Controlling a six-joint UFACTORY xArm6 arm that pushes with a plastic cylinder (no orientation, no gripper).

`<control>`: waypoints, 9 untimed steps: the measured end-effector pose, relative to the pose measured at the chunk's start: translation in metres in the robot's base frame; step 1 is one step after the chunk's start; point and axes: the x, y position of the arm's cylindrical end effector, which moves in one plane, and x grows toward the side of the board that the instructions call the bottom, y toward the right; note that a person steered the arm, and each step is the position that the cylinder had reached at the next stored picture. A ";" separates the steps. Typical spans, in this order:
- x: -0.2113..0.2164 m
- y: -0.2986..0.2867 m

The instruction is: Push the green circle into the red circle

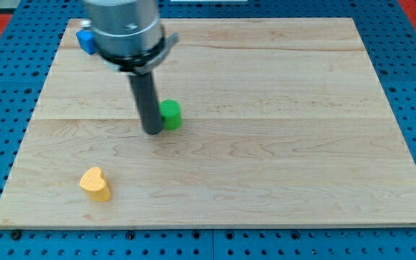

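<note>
Green circle (170,114): near board centre, left of middle | rod tip (152,132): touching its left side; no claw, nothing held | yellow heart block (95,183): lower left | blue block (86,39): upper-left corner of wooden board (302,144), partly hidden

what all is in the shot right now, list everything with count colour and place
green circle: one, green, on the board left of centre, right beside my tip
yellow heart block: one, yellow, near the view's bottom left of the board
blue block: one, blue, at the board's top left corner, partly hidden by the arm, shape unclear
red circle: none in view
wooden board: one, light wood, fills most of the view
pegboard surface: one, blue with holes, around the board
arm housing: one, grey, at the view's top left
my tip: one, dark rod end, on the board just left of the green circle, contact unclear
</note>
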 end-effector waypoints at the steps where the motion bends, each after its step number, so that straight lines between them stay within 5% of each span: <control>1: 0.007 0.022; 4: -0.023 0.070; 7: -0.094 -0.055; 8: -0.071 -0.063; 9: -0.113 -0.101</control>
